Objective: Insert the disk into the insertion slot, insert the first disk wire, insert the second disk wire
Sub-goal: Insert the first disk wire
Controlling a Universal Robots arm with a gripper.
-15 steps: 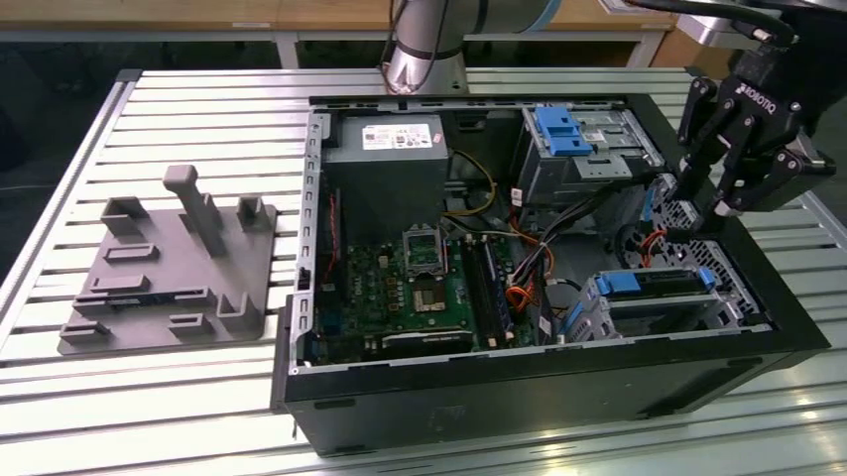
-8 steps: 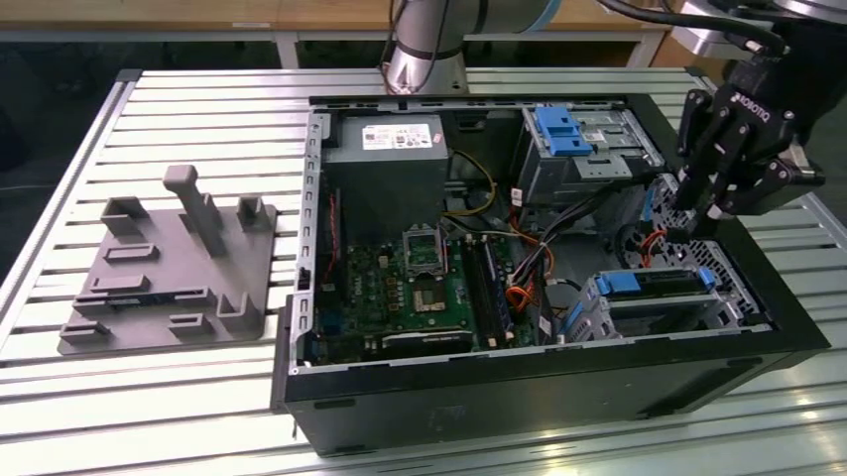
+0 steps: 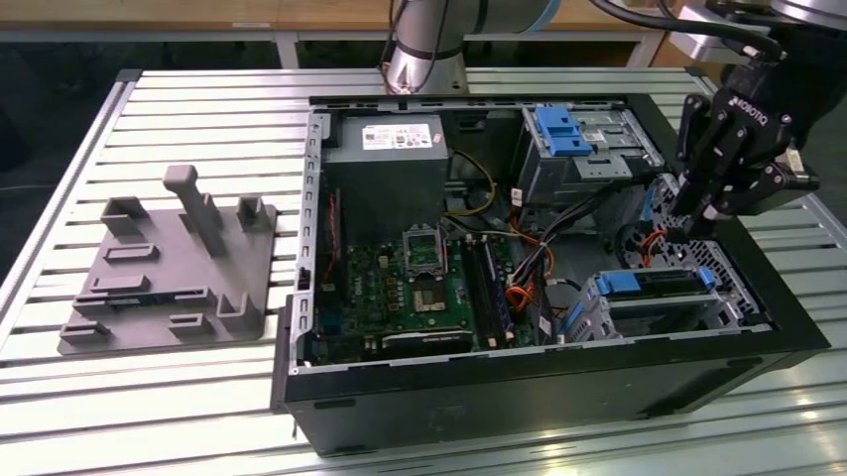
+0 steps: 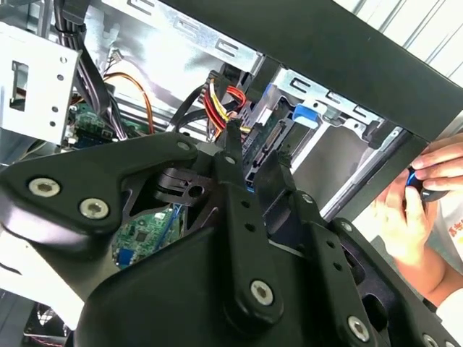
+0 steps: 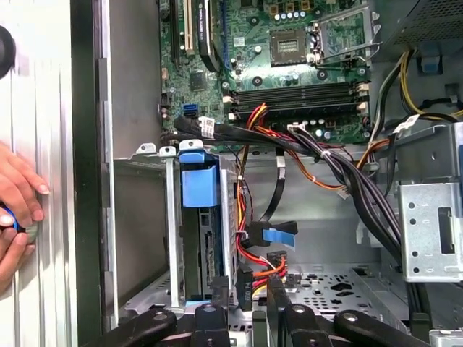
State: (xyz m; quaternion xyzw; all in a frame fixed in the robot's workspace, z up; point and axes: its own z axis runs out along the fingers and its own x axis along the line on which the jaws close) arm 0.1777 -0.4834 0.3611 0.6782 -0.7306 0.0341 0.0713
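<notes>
The disk (image 3: 653, 283) lies inside the insertion slot (image 3: 721, 315), its blue frame end (image 5: 199, 184) facing out of the silver cage (image 5: 172, 217). My gripper (image 3: 688, 230) hangs over the disk's connector end. In both wrist views the gripper (image 5: 260, 296) (image 4: 258, 148) looks part open near the black plug of a red, yellow and orange wire bundle (image 5: 264, 264). That plug sits right at the disk's rear edge (image 4: 266, 137). A black wire with a blue plug (image 5: 279, 235) hangs loose just beside it.
The open computer case (image 3: 530, 387) holds a motherboard (image 3: 411, 288), a power supply (image 3: 384, 139) and a taller cage with a blue latch (image 3: 562, 129). Cable bundles (image 5: 340, 173) cross near the slot. A person's hands (image 5: 18, 210) rest outside the case wall. A grey fixture (image 3: 173, 268) stands on the exterior view's left.
</notes>
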